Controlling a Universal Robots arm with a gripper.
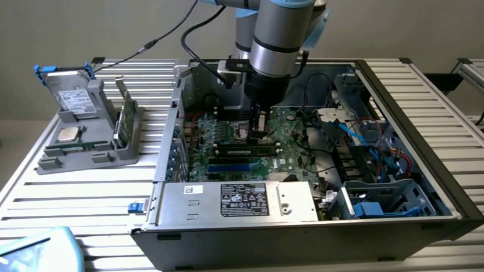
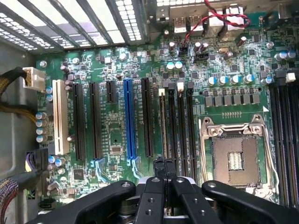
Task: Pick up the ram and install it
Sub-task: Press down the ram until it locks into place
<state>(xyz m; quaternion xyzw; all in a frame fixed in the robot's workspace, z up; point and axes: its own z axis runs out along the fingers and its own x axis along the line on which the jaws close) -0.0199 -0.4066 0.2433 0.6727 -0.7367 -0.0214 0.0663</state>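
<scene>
The ram (image 1: 246, 151) stands on edge in a memory slot on the motherboard (image 1: 226, 164) inside the open computer case (image 1: 423, 164). In the wrist view the ram (image 2: 162, 126) shows edge-on as a thin strip running under my fingertips. My gripper (image 1: 259, 136) points straight down just above the middle of the stick's upper edge. Its black fingers (image 2: 158, 163) sit pressed together, so the gripper (image 2: 163, 163) is shut with nothing visible between them. I cannot tell whether the tips touch the ram.
The empty processor socket (image 2: 233, 158) lies beside the memory slots. A blue expansion slot (image 2: 130, 121) and black ones run parallel. The power supply (image 1: 234, 201) lies along the left half of the case's near edge in the exterior view. On the exterior view's left, a grey stand (image 1: 83, 153) holds a hard drive (image 1: 76, 102), a silver processor chip (image 1: 68, 134) and green cards (image 1: 124, 119).
</scene>
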